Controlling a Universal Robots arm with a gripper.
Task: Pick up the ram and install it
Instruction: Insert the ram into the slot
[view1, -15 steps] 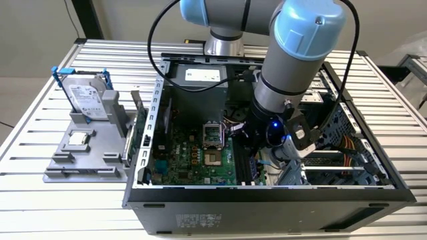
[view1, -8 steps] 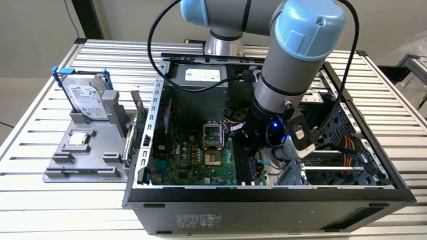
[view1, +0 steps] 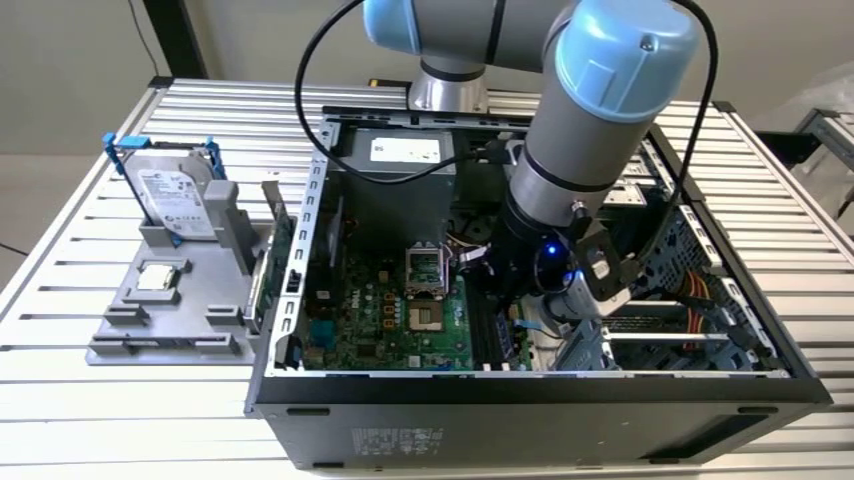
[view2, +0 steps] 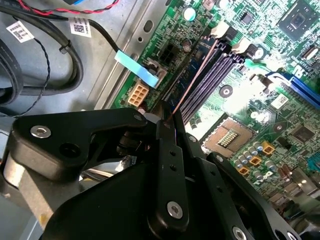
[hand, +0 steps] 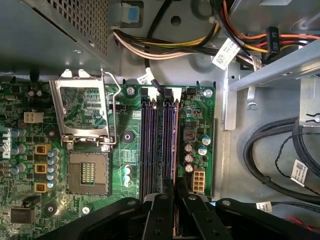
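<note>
Black steel computer case (view1: 534, 395) lies open on the slatted table (view1: 80, 330), with the arm reaching down into it. Green motherboard (hand: 130, 135) sits below, dark memory slots (hand: 150, 145) running side by side. The gripper (hand: 175, 192) is pinched narrow on the ram (view2: 192, 80), seen edge-on, a thin stick standing over the outermost slot beside the white connector (hand: 198, 180).

The arm (view1: 587, 150) is angled steeply downward, and the claw (hand: 174, 192) is closed tightly at its tip.
</note>
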